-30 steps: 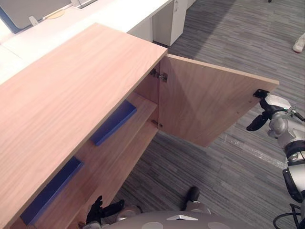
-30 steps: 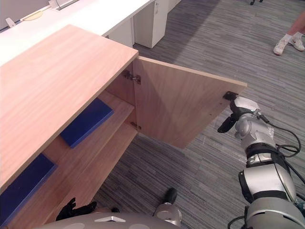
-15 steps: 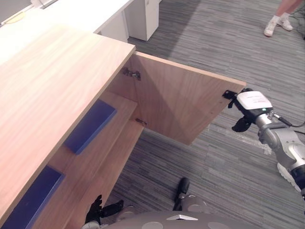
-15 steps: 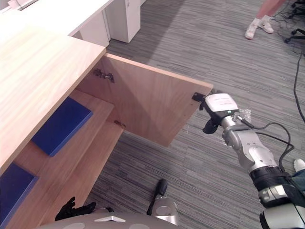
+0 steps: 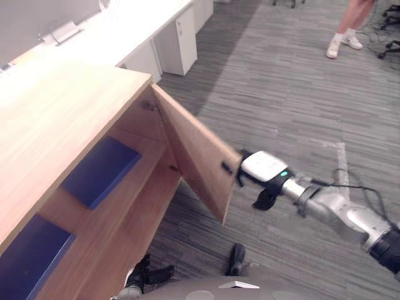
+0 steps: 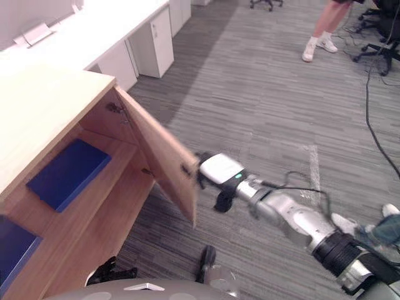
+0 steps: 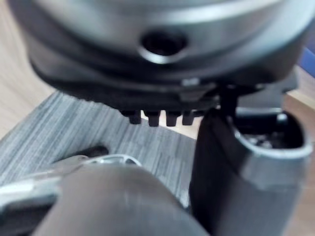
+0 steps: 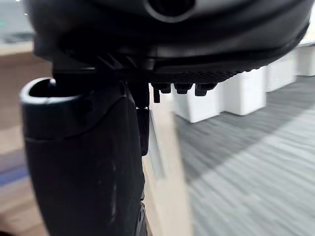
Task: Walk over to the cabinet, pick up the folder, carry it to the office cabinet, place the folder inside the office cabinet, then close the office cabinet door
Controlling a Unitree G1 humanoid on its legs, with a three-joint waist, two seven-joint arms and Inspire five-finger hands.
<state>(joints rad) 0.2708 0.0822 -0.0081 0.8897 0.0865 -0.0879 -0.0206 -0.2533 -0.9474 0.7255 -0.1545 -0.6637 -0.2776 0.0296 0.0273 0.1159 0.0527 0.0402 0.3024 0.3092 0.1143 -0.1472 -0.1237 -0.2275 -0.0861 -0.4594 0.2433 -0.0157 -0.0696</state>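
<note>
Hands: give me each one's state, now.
Left hand: open, holding nothing, low beside the cabinet.
Right hand: open, fingers against the door edge, gripping nothing.

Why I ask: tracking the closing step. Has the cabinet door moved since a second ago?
Yes. The door has swung closer to the cabinet, its angle narrower, the right hand at its free edge.

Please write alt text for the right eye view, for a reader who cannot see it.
The right robot hand is at the free edge of the half-open cabinet door. Two blue folders lie on the shelf inside.
</note>
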